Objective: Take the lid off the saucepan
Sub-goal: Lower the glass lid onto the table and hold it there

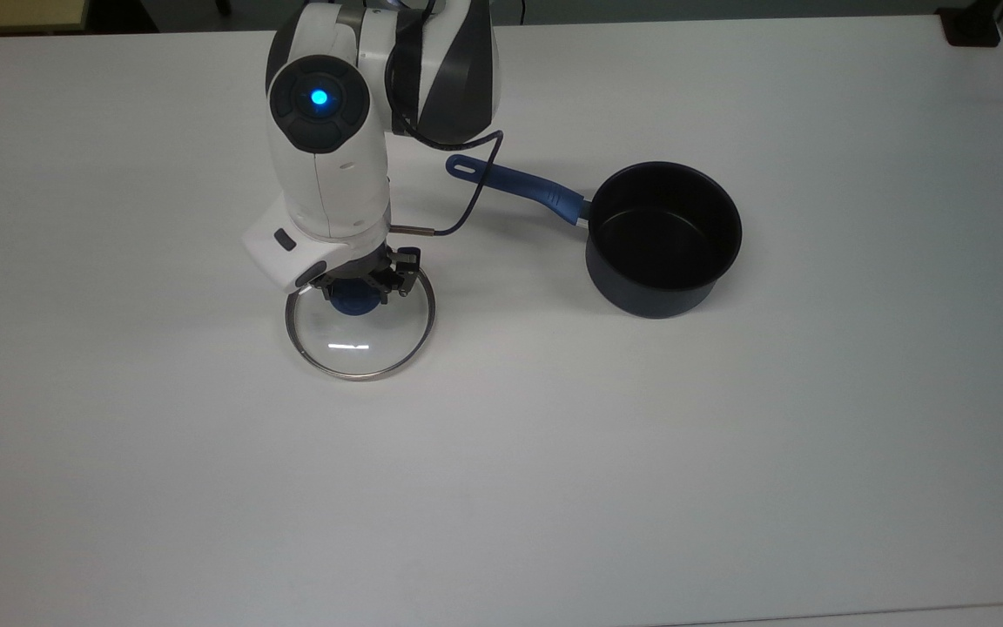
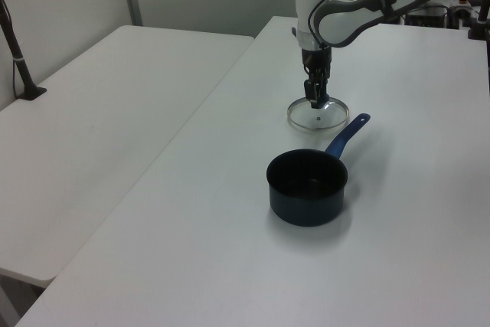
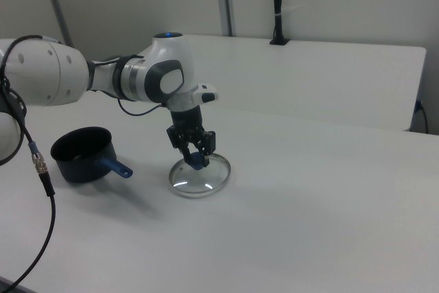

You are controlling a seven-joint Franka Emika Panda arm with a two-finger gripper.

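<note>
The lid point(image 1: 360, 344), a clear glass disc with a metal rim and a blue knob, lies flat on the white table point(image 1: 554, 470) at the top view's left of centre. My gripper point(image 1: 363, 286) points down over its middle, shut on the blue knob. The lid point(image 2: 316, 117) and gripper point(image 2: 316, 97) also appear in the left view, and in the right view the lid point(image 3: 199, 178) sits under the gripper point(image 3: 195, 154). The saucepan point(image 1: 663, 239) stands uncovered at the top view's right, its blue handle point(image 1: 519, 185) pointing toward the arm. It is dark and round point(image 2: 306, 189) point(image 3: 81, 156).
A black cable point(image 1: 467, 205) loops from the arm's wrist above the saucepan's handle. A second white table point(image 2: 92, 128) adjoins in the left view, with a black clamped post point(image 2: 19, 51). A black object point(image 1: 972, 26) sits at the top view's far right corner.
</note>
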